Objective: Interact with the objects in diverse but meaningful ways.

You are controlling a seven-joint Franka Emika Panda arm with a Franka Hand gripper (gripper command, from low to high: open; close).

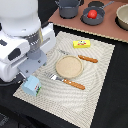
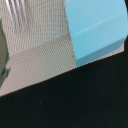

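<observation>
Nearest the camera in the exterior view, the light-blue boxy cup point(image 1: 32, 85) sits at the placemat's point(image 1: 100, 75) corner, right by its edge, under the white arm; the gripper's fingers are wide apart. Beyond it lie the fork point(image 1: 67, 81), tan plate point(image 1: 68, 66) and knife point(image 1: 85, 58), with bare mat toward the exterior view's right. Farther off are the yellow packet point(image 1: 82, 44) and the red tomato point(image 1: 92, 14) in a dark pan point(image 1: 93, 18).

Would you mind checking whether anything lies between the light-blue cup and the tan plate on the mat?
Yes: the fork lies on the mat between the light-blue cup and the tan plate, its tines toward the cup.
</observation>
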